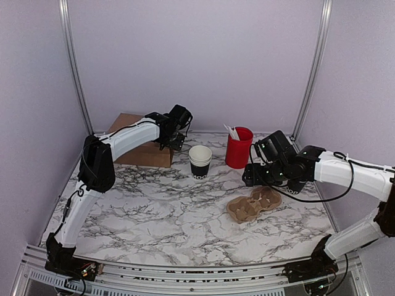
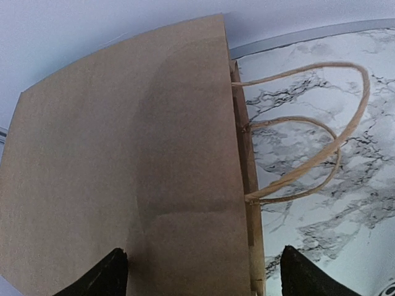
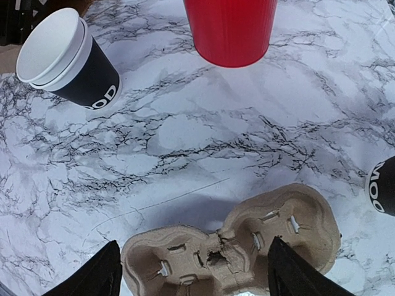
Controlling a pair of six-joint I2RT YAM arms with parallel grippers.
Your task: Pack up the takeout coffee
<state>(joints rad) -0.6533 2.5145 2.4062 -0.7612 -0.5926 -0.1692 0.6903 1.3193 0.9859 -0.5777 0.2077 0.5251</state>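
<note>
Right end effector [image 3: 194, 271]: fingers spread, nothing held, hovering over pulp carrier [image 3: 234, 243]. Takeout coffee [image 3: 381, 185] stands on surface [image 3: 185, 142] near one end of carrier; shown by right wrist view, cut by frame edge.

Left end effector [image 2: 203, 277]: spread wide, over paper bag [image 2: 123, 154] lying flat; bag handles [image 2: 321, 148] clear only in left wrist view.

Red cup [image 1: 239, 147] holds white utensils [image 1: 232, 131], visible only from top. Stacked cups [image 1: 200, 161] nearby.

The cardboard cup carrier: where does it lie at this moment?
In the top view the cardboard cup carrier lies right of centre on the table, just below the right gripper and nearer the arms than the red cup.
</note>
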